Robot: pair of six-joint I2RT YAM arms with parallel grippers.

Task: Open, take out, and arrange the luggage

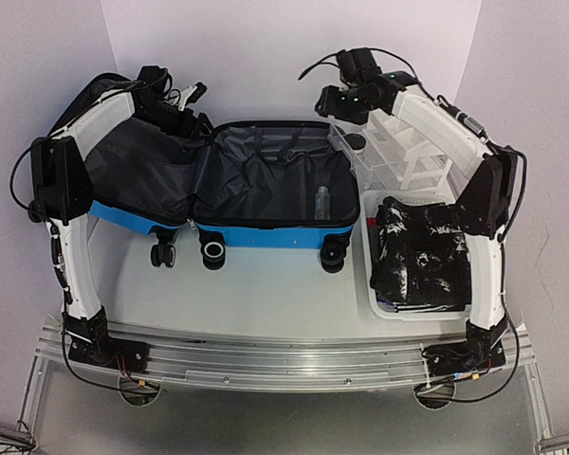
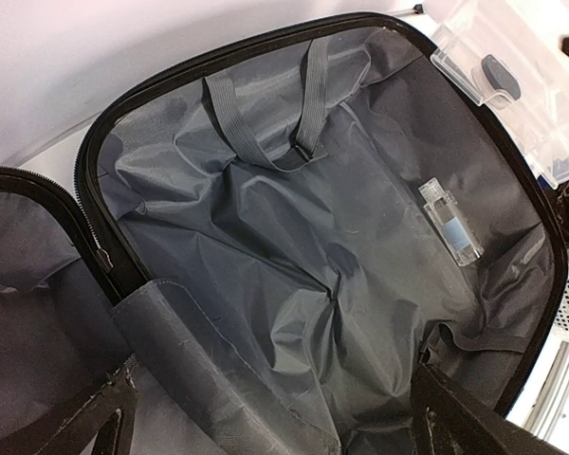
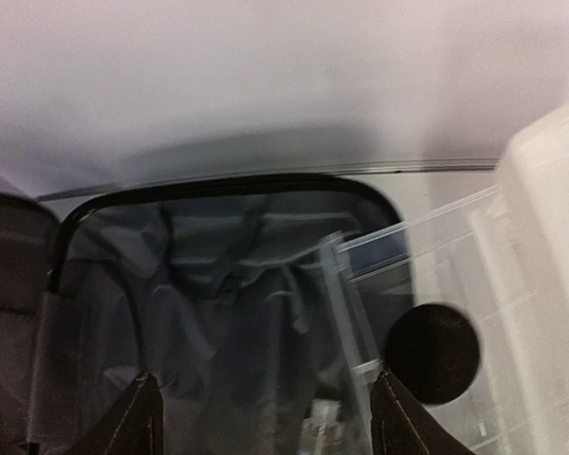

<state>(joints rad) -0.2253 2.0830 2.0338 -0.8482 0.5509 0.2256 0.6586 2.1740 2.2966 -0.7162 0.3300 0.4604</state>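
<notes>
Luggage (image 1: 266, 235) lies open flat on the table (image 1: 266, 294), both grey-lined halves up; a clear bottle (image 1: 321, 202) lies in its right half; left gripper (image 2: 273, 379) hangs near the hinge, jaws wide, empty; right gripper (image 3: 266, 379) hovers by the organizer's (image 1: 408, 152) far left corner, jaws apart, grasping nothing.

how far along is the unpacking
Done: the luggage lies open and nearly bare, dark clothes sit in the white basket, a black round item in the clear organizer. In hand: nothing; the left gripper and right gripper are open. Still to do: one small clear bottle in the right half.
</notes>
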